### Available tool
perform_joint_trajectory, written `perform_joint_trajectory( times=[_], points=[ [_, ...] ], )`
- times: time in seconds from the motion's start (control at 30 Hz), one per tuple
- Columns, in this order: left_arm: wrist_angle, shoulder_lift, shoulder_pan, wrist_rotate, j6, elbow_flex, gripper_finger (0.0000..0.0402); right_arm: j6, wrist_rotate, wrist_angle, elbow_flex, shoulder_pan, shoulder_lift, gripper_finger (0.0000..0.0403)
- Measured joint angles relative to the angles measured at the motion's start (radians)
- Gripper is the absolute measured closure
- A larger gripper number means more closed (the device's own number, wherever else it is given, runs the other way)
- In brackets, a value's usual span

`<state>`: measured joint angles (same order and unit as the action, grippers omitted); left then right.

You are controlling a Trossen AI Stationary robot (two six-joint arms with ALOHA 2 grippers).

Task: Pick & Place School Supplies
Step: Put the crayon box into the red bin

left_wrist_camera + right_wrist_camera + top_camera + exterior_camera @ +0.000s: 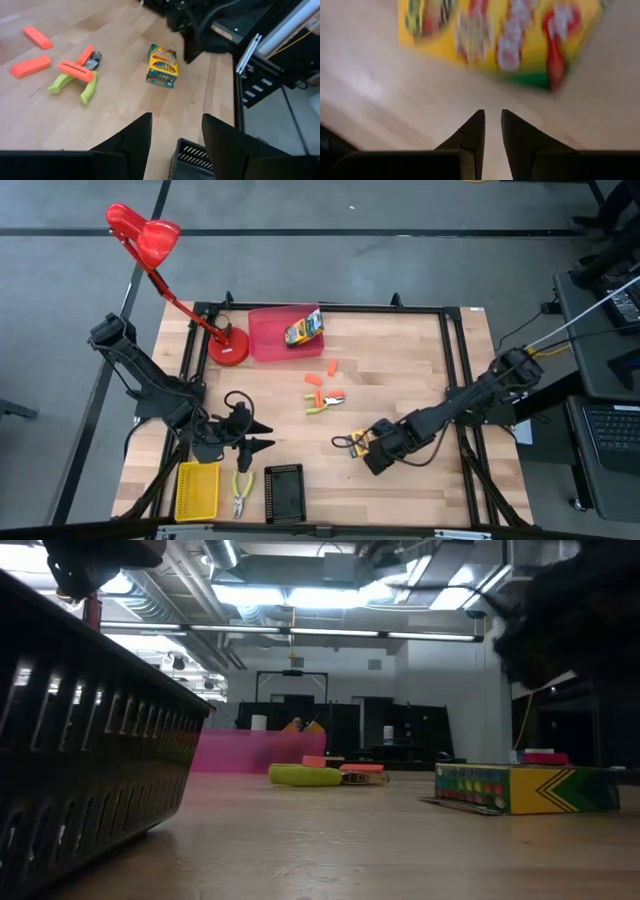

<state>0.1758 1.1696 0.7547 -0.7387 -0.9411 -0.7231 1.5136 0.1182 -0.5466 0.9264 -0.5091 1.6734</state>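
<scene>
a: where's the right gripper (492, 131)?
b: low over the wooden table (400, 380), its fingers nearly together with a thin gap, holding nothing. a crayon box (500, 35) lies on the wood just ahead of the tips, not touching.
a: can you read the box?
b: partly, it says crayola in the left wrist view; the print is too blurred in the right wrist view, where only yellow, green and coloured crayon pictures show.
a: the left gripper (176, 131)?
b: fingers apart and empty, near the black tray (284, 493).
a: other supplies?
b: another crayon box (303, 329) sits in the red tray (265, 340). orange pieces (313, 381) and green-handled pliers (324, 402) lie mid-table; a second pair of pliers (241, 491) lies between the yellow tray (196, 490) and the black one.
</scene>
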Motion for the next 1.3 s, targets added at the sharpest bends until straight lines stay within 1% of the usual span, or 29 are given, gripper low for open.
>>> perform_joint_trajectory(
  times=[0.07,0.23,0.3,0.43,0.53,0.6,0.67,0.77,0.83,0.87,0.9,1.0,1.03,1.13,1.3],
  points=[
    [0.003,0.000,0.000,0.000,0.002,0.000,0.0231,-0.022,-0.003,0.033,0.000,0.031,0.027,0.0335],
    [0.000,-0.001,0.001,0.002,0.002,0.000,0.0231,-0.078,-0.007,0.219,0.003,0.135,0.093,0.0335],
    [0.000,-0.001,0.003,0.000,0.002,0.000,0.0231,-0.103,-0.027,0.272,0.025,0.187,0.123,0.0335],
    [0.008,-0.001,0.002,0.001,-0.016,0.000,0.0231,-0.195,-0.066,0.287,0.123,0.275,0.168,0.0335],
    [0.014,-0.001,-0.006,0.000,-0.048,0.000,0.0231,-0.269,-0.103,0.286,0.204,0.306,0.173,0.0335],
    [0.015,-0.001,-0.013,-0.003,-0.072,0.000,0.0231,-0.297,-0.128,0.263,0.246,0.304,0.150,0.0335],
    [0.019,-0.001,-0.018,-0.001,-0.088,0.000,0.0231,-0.311,-0.147,0.199,0.290,0.286,0.122,0.0335],
    [0.035,-0.001,-0.026,0.005,-0.116,0.000,0.0231,-0.308,-0.202,-0.024,0.315,0.240,0.085,0.0335],
    [0.042,-0.001,-0.038,0.016,-0.136,0.000,0.0231,-0.277,-0.218,-0.118,0.292,0.213,0.072,0.0335],
    [0.040,-0.001,-0.048,0.036,-0.142,0.000,0.0231,-0.257,-0.220,-0.128,0.272,0.203,0.064,0.0335],
    [0.038,-0.001,-0.062,0.068,-0.147,0.000,0.0230,-0.234,-0.221,-0.118,0.252,0.195,0.058,0.0335],
    [0.023,0.003,-0.129,0.202,-0.148,0.000,0.0228,-0.165,-0.208,-0.062,0.182,0.183,0.054,0.0335],
    [0.018,0.007,-0.150,0.231,-0.146,0.000,0.0227,-0.141,-0.208,-0.043,0.158,0.180,0.054,0.0335],
    [-0.001,0.008,-0.198,0.263,-0.143,0.000,0.0221,-0.073,-0.224,0.020,0.106,0.179,0.040,0.0335],
    [-0.033,0.008,-0.287,0.316,-0.137,0.000,0.0211,0.031,-0.317,0.068,0.038,0.171,-0.019,0.0335]
  ],
)
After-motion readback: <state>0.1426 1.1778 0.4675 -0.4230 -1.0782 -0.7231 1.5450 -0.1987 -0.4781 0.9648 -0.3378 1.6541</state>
